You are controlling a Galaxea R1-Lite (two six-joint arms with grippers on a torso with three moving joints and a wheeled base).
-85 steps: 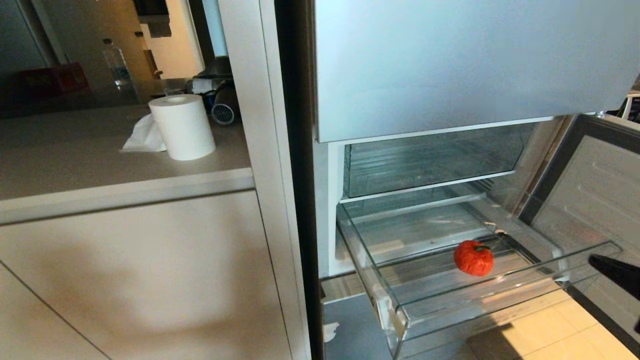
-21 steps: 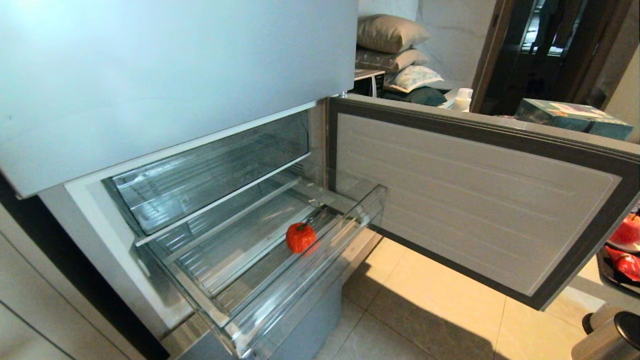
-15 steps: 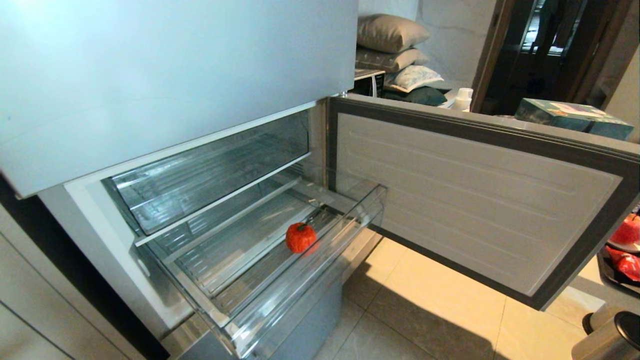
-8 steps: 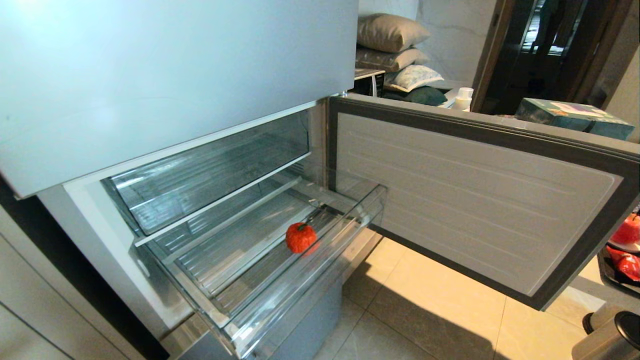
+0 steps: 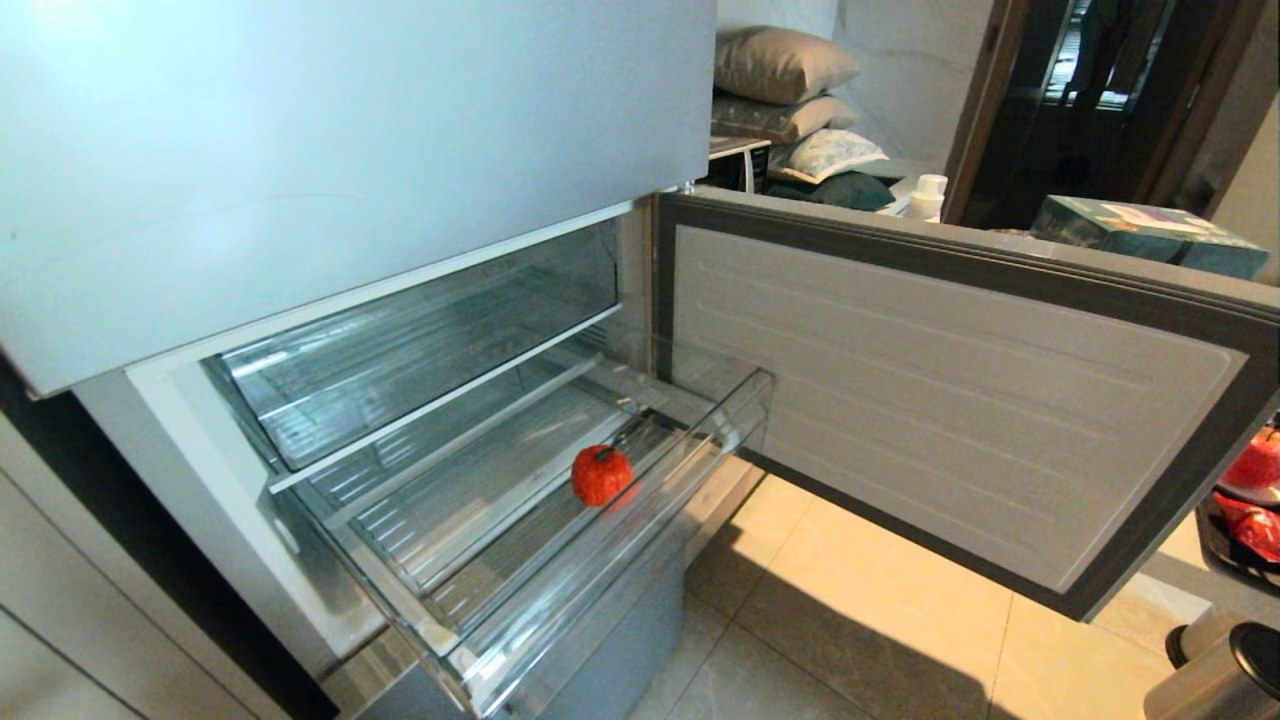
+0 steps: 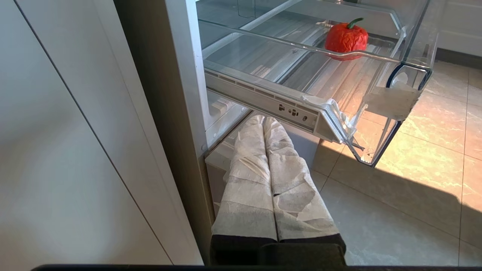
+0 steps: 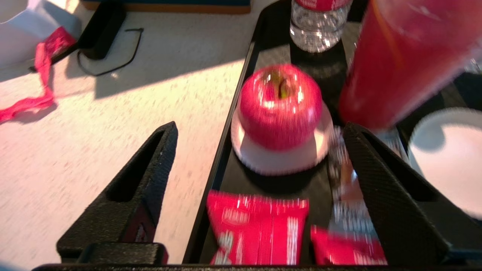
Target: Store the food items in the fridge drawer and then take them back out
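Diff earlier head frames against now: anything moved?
The camera swung right; the counter left view. The black tip at the right edge is gone; right gripper hangs open over a tray. Left gripper sits shut below the drawer. Red bell pepper stays in the pulled-out drawer; door stays open.

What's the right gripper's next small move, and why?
Probably ease down around the apple: the right gripper is open and empty above the black tray, the apple on its white saucer roughly between the fingers, and the fridge drawer is pulled out.

The apple (image 5: 1254,462) at the right edge sits where it was.
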